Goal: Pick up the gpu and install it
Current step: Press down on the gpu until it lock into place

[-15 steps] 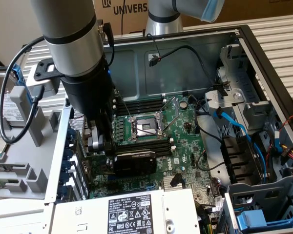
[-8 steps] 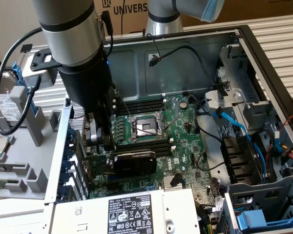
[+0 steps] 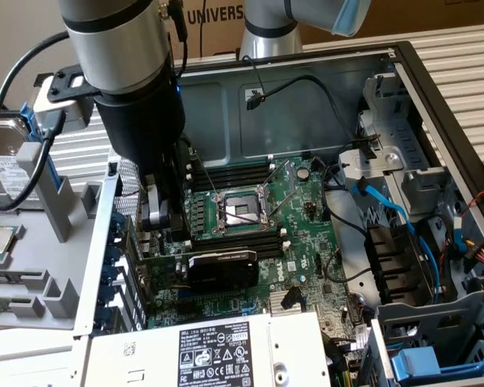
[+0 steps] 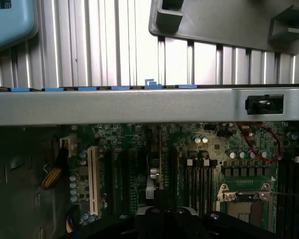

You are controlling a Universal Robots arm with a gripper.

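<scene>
Gripper point(image 3: 157, 211), fingers pressed together, sits at ten o'clock of the gpu point(image 3: 222, 268) standing on the motherboard point(image 3: 294, 242); press evenly, straight down.

Even, soft daylight in the exterior view; the case point(image 3: 436, 105) interior is shaded. In the wrist view the motherboard point(image 4: 199, 164) lies dim and grainy, ribbed worktop point(image 4: 89, 45) bright.

From above we overlook the open case; our wrist camera sits close over the shared motherboard point(image 3: 294, 234)
</scene>
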